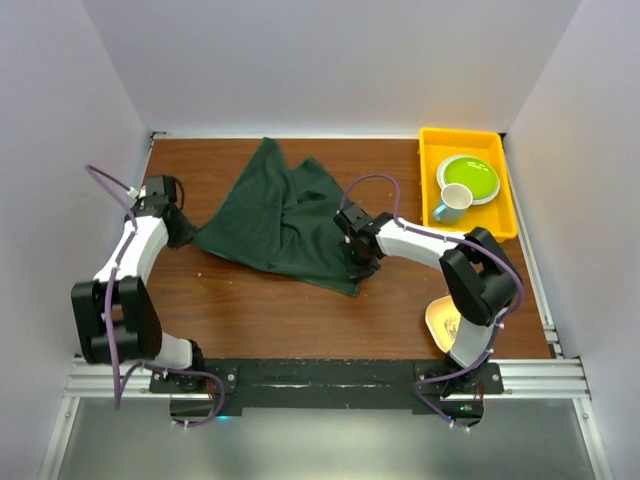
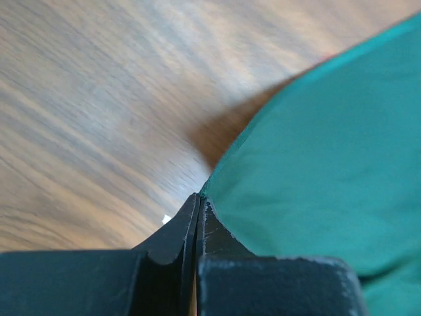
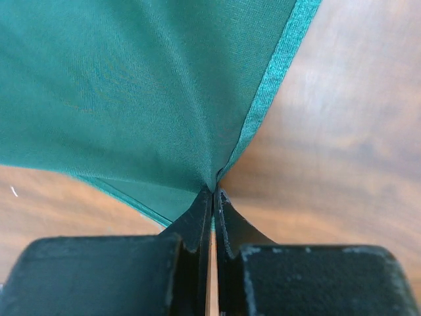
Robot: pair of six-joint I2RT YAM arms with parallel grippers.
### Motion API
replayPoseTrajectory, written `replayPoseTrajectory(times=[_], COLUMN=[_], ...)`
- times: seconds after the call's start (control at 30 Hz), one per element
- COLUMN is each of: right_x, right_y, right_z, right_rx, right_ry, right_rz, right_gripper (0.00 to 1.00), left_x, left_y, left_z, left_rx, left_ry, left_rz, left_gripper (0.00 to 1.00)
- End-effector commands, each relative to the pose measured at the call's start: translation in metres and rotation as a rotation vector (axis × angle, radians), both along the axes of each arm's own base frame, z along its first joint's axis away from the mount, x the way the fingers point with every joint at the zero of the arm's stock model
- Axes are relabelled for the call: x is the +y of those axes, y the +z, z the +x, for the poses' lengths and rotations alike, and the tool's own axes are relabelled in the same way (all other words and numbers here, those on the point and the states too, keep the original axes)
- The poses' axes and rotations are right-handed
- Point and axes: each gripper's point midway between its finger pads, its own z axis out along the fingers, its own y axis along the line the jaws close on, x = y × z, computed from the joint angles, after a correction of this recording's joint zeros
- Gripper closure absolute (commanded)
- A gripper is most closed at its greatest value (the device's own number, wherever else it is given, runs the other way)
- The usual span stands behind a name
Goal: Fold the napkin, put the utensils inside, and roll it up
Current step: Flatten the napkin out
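The dark green napkin (image 1: 280,215) lies crumpled and partly spread in the middle of the wooden table. My left gripper (image 1: 183,232) is at the napkin's left corner, shut on the very edge of the cloth (image 2: 316,145), its fingertips (image 2: 205,217) pressed together. At the napkin's near right corner my right gripper (image 1: 358,268) is shut too. A pinch of the cloth (image 3: 145,85) fans out from its tips (image 3: 199,220), with the hem (image 3: 273,79) running off to the upper right. The utensils are out of view.
A yellow tray (image 1: 427,170) stands at the back right with a green plate (image 1: 468,175) and a cup (image 1: 453,203) in it. A pale beige thing (image 1: 441,318) shows partly behind the right arm's elbow. White walls close in the table on three sides.
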Motion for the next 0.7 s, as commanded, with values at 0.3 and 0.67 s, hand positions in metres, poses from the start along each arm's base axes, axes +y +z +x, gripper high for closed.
replayPoseTrajectory(times=[0.3, 0.67], right_x=[-0.015, -0.012], right_y=[0.189, 0.442], right_z=[0.110, 0.174], right_rx=[-0.356, -0.832], right_ry=[-0.064, -0.131], right_rz=[0.189, 0.620], right_gripper=[1.00, 1.00], left_x=[-0.014, -0.053], left_y=[0.141, 0.451], left_z=[0.059, 0.139], left_rx=[-0.405, -1.305], left_ry=[-0.014, -0.285], left_rz=[-0.076, -0.158], left_gripper=[1.00, 1.00])
